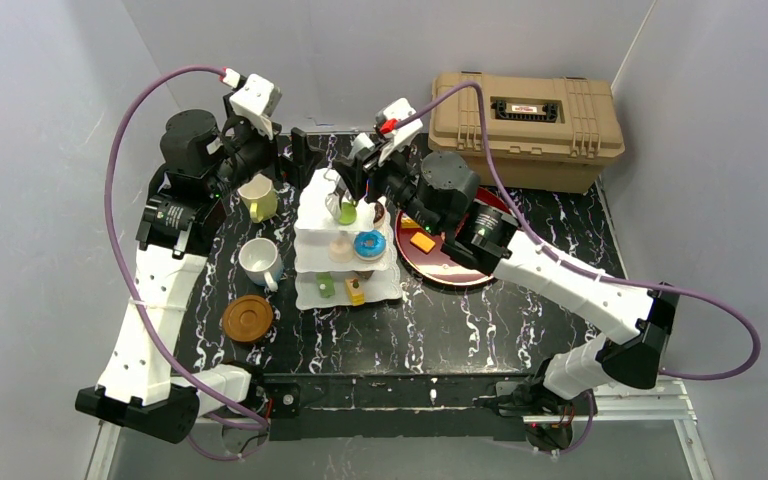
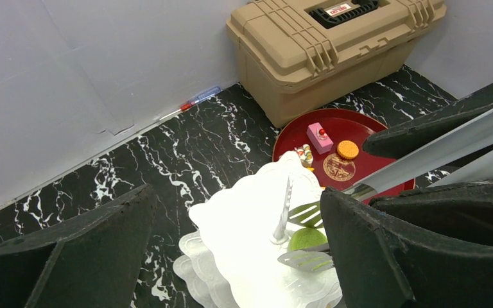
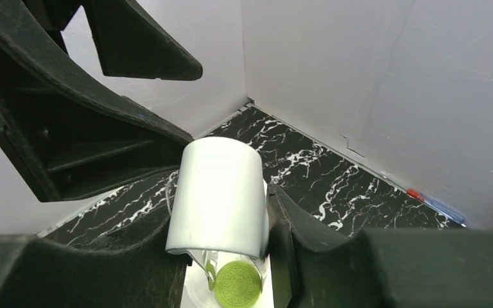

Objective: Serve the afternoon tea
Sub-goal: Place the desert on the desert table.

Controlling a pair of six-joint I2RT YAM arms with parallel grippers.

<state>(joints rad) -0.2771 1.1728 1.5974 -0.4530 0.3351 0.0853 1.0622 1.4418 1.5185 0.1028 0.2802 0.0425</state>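
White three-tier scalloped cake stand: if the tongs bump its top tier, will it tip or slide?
Probably tippy: the white three-tier scalloped cake stand stacks its tiers on one thin centre post, so a high sideways bump from the silver metal tongs may rock it. It looks like light plastic, so it could slide on the glossy black marbled table.

Overhead view looks down; both wrist views face the cake stand [image 1: 305,296] closely.

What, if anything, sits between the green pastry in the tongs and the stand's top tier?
Nothing visible does. The green pastry, pinched in the tongs that the right gripper holds, hangs right at the top tier; only the stand's centre post rises beside it.
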